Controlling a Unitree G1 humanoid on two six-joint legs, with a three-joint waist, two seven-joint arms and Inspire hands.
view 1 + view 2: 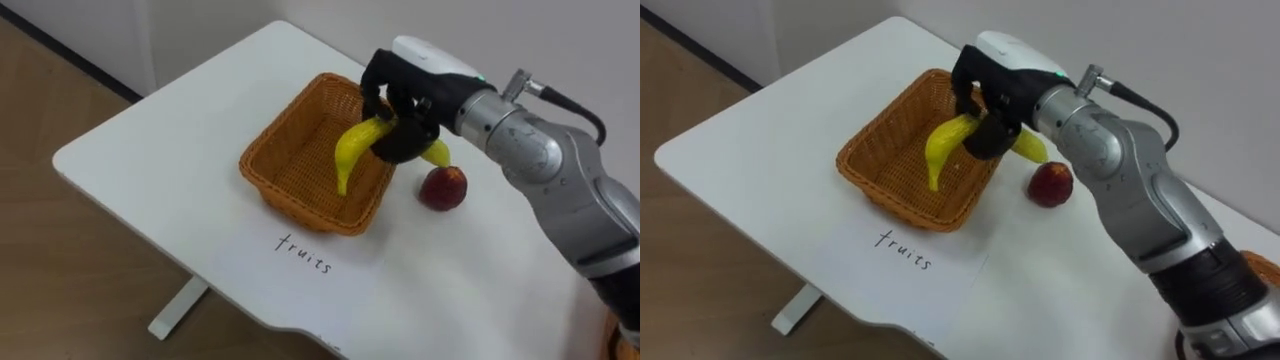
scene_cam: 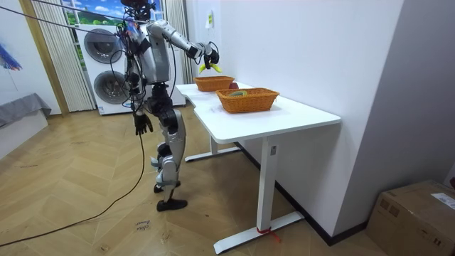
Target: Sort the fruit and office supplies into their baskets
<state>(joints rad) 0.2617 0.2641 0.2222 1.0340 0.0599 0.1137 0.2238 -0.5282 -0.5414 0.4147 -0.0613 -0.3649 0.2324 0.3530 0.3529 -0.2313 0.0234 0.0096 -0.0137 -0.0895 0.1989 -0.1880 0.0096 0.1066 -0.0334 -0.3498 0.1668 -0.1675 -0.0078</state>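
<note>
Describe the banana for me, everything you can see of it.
The banana is yellow, smooth and curved, whole and unpeeled. The right robot hand is curled round its middle and holds it in the air above the brown wicker basket. One end hangs steeply down over the basket's inside. The other end pokes out behind the hand, towards the red apple on the white table. Nothing but the hand touches it.

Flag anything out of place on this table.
The red fruit lies on the table beside the wicker basket, not in it. The banana is held over that basket by the right hand. Nothing else stands out.
</note>
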